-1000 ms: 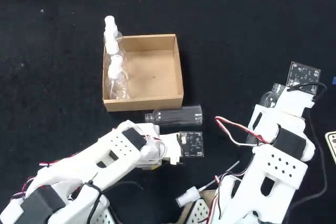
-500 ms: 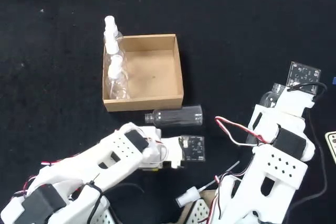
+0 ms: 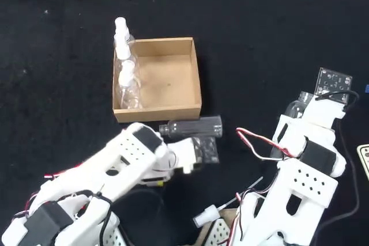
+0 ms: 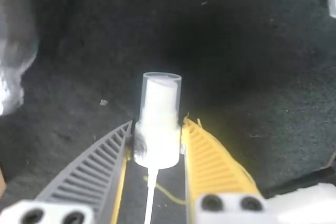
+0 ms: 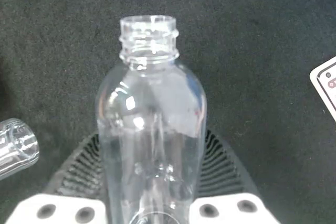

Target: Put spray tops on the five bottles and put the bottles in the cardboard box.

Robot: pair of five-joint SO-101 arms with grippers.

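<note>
My left gripper [image 4: 156, 129] is shut on a white spray top [image 4: 157, 121] with a clear cap, its tube pointing back between the fingers. In the high view this gripper [image 3: 203, 150] sits just in front of a clear topless bottle [image 3: 191, 127] lying on its side before the cardboard box [image 3: 167, 82]. Three bottles with spray tops [image 3: 125, 70] stand along the box's left wall. My right gripper [image 5: 152, 150] is shut on a tilted clear bottle [image 5: 151, 114] with an open neck, seen at the right [image 3: 296, 108] in the high view.
A loose spray top [image 3: 207, 216] lies on the black cloth near the arms' bases. The lying bottle's base [image 5: 14, 148] shows beside the right gripper. A white device [image 3: 364, 159] lies at the table's right edge.
My left gripper has closed on the spray top. The right arm and its bottle have stayed still.
</note>
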